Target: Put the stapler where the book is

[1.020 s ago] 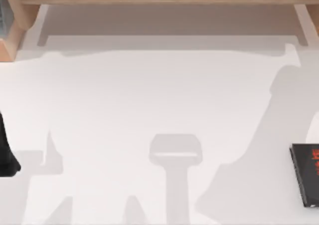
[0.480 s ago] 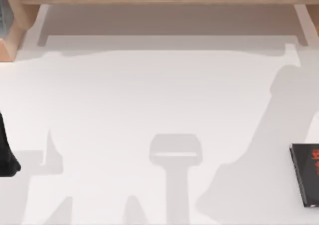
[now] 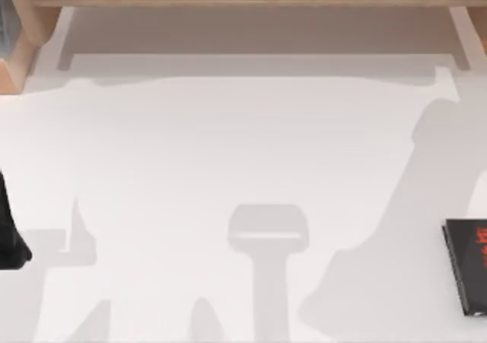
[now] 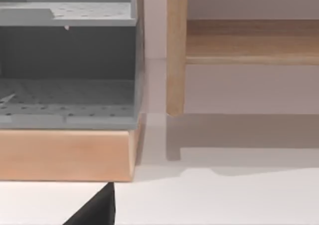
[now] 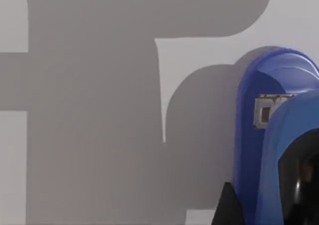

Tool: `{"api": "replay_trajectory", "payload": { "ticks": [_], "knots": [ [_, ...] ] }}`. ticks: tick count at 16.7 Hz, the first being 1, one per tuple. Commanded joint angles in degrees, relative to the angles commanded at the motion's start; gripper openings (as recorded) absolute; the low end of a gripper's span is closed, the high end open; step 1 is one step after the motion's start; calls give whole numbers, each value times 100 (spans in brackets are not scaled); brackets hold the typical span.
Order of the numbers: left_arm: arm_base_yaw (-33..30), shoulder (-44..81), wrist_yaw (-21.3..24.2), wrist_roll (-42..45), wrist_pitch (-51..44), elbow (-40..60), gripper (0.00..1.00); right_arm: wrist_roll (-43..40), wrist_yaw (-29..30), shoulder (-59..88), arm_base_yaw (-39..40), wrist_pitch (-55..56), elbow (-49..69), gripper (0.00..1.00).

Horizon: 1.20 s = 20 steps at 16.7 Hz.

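- Carrying the blue stapler [image 5: 271,135] to the book [image 3: 468,265] appears to be the step in hand; set it down flat on the cover, not the spine edge.
- Right end effector [image 5: 294,185]: dark parts sit against the stapler; grip cannot be told.
- Top view places the book at the worktop [image 3: 228,145] right edge; the right wrist view supplies the stapler.
- Left arm [image 3: 9,236] idles at the left edge.
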Motion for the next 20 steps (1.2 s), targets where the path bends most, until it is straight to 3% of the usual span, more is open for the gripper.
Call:
{"api": "replay_trajectory", "payload": {
  "ticks": [10, 20],
  "knots": [
    [0, 0, 0, 0, 0, 0, 100, -19, -34, -233, -53, 9, -119, 0],
    [0, 0, 0, 0, 0, 0, 100, -133, -183, -2482, 114, 1046, -1949, 0]
  ]
}}
